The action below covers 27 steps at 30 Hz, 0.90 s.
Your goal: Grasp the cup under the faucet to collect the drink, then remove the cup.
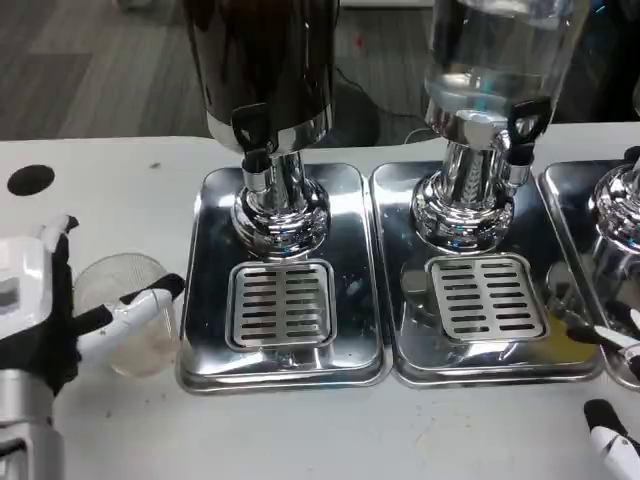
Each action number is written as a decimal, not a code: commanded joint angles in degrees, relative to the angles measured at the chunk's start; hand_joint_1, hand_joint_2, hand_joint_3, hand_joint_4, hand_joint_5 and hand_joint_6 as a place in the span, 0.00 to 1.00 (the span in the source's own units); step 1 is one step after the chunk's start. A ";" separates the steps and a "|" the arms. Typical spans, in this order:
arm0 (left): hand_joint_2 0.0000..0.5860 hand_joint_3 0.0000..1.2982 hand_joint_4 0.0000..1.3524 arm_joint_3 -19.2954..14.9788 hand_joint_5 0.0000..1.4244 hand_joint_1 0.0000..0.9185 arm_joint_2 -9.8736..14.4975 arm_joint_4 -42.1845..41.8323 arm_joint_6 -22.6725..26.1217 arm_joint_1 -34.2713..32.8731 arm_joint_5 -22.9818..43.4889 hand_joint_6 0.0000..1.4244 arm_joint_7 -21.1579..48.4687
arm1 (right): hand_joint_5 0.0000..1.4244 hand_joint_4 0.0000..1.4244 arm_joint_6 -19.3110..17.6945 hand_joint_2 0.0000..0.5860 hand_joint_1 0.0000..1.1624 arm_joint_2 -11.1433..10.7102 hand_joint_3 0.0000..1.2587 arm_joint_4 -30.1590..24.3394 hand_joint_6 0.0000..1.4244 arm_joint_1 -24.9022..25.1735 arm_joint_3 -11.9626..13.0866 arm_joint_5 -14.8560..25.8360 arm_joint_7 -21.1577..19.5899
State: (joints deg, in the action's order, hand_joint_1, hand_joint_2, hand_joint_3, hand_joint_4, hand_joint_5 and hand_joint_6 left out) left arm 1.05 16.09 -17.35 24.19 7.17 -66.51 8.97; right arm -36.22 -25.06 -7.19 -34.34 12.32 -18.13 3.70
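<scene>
A clear plastic cup (130, 320) stands on the white table just left of the left drip tray (215, 230). My left hand (35, 310) reaches around it from the left, still open: one finger lies across its near wall and the thumb stands up by its far-left rim. The dark dispenser (265, 60) has its black-handled faucet (255, 135) above a slotted grate (280, 305), which is bare. My right hand (612, 440) shows at the lower right edge, fingers apart and holding nothing.
A second dispenser (495, 50) with a clear tank stands on its own tray with a grate (485, 298). A third chrome base (620, 205) sits at the right edge. A black hole (30, 180) marks the table's far left.
</scene>
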 commanded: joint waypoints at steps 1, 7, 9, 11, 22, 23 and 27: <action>0.08 0.09 0.08 3.02 0.24 0.15 1.79 2.53 1.48 -2.10 -2.81 0.44 1.80 | 0.00 0.01 -1.09 0.76 0.36 -0.44 0.17 0.31 0.00 0.11 -0.04 0.84 0.58; 0.08 0.08 0.07 5.92 0.24 0.21 3.53 3.98 3.01 -3.47 -4.27 0.46 4.24 | 0.00 0.01 -1.22 0.76 0.37 -0.41 0.17 1.13 0.00 0.43 -0.43 0.85 0.59; 0.09 0.08 0.08 6.55 0.25 0.25 3.89 4.37 3.34 -3.63 -4.34 0.47 4.57 | 0.00 0.01 -1.38 0.76 0.37 -0.43 0.17 1.42 0.00 0.51 -0.45 0.95 0.54; 0.09 0.08 0.10 7.31 0.27 0.27 4.02 4.76 3.51 -3.73 -4.46 0.49 4.44 | 0.00 0.01 -1.42 0.76 0.37 -0.46 0.17 1.65 0.00 0.63 -0.40 1.08 0.53; 0.12 0.24 0.25 9.87 0.40 0.32 4.27 6.12 4.22 -4.31 -4.85 0.56 2.41 | 0.00 0.01 -1.59 0.75 0.37 -0.50 0.17 2.17 0.00 0.95 -0.58 1.06 0.65; 0.12 0.25 0.27 10.05 0.41 0.32 4.37 6.14 4.22 -4.29 -4.93 0.56 2.04 | 0.00 0.01 -1.53 0.75 0.37 -0.48 0.17 2.11 0.00 1.01 -0.66 0.94 0.68; 0.14 0.30 0.33 10.40 0.46 0.34 4.56 6.03 4.16 -3.91 -5.10 0.60 0.55 | 0.00 0.01 -1.41 0.75 0.36 -0.37 0.17 2.22 0.00 1.17 -0.93 0.77 0.73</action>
State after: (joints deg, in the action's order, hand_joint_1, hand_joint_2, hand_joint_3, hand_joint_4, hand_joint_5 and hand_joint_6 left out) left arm 10.36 20.17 -11.79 28.62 2.84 -70.67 10.52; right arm -36.96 -25.16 -5.02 -33.47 11.78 -17.82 3.92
